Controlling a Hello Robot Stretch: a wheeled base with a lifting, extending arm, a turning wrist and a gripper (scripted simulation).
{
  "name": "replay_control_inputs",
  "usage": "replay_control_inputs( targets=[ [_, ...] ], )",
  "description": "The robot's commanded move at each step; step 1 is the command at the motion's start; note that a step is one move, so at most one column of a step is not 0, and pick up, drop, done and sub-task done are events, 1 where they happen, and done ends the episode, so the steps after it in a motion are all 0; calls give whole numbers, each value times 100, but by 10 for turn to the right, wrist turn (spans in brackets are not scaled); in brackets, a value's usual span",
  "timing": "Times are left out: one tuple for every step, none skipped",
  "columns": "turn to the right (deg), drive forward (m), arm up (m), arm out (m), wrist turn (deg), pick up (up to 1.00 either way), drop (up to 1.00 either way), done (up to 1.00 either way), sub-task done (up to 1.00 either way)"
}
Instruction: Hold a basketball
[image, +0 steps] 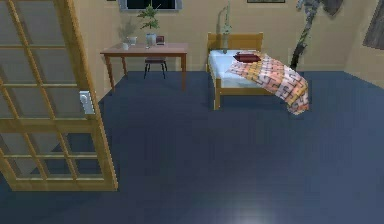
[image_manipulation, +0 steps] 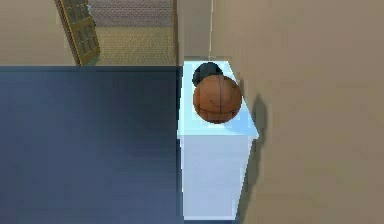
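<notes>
In the forward view, a glazed door (image: 45, 95) is standing at the left, a wooden desk (image: 145, 50) carrying a plant (image: 149, 17) is sitting against the far wall, and a bed (image: 232, 72) with a checked blanket (image: 282, 84) is lying to the right of it, with dark floor (image: 200, 160) running between. In the arm side view, the same dark floor is covering the left half. To the right of it a white cabinet (image_manipulation: 212, 175) is standing against a tan wall (image_manipulation: 320, 110). The basketball (image_manipulation: 217, 98) is resting on the cabinet's top. A small dark object (image_manipulation: 206, 71) is sitting just behind it; whether the two are touching cannot be told. The claw's state cannot be told from these pictures. In my judgement the ball is going to handle as a light, firm, inflated sphere. Its skin is looking grippy rather than slick, but its curve is offering no edge or flat to catch. It is likely to roll off the top at a sideways nudge, with nothing on the floor side stopping it. The soundest hold is appearing to be across its widest middle, fingers on opposite sides at equal height. The approach is best coming from the floor side, since the wall is crowding the right and the dark object is blocking the rear.
</notes>
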Motion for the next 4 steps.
replay_control_inputs(
  targets=[
    [0, 0, 50, 0, 0, 0, 0, 0, 0],
    [0, 0, 38, 0, 0, 0, 0, 0, 0],
    [0, 0, 0, 50, 0, 0, 0, 0, 0],
    [0, 0, 0, 0, 450, 0, 0, 0, 0]
  ],
)
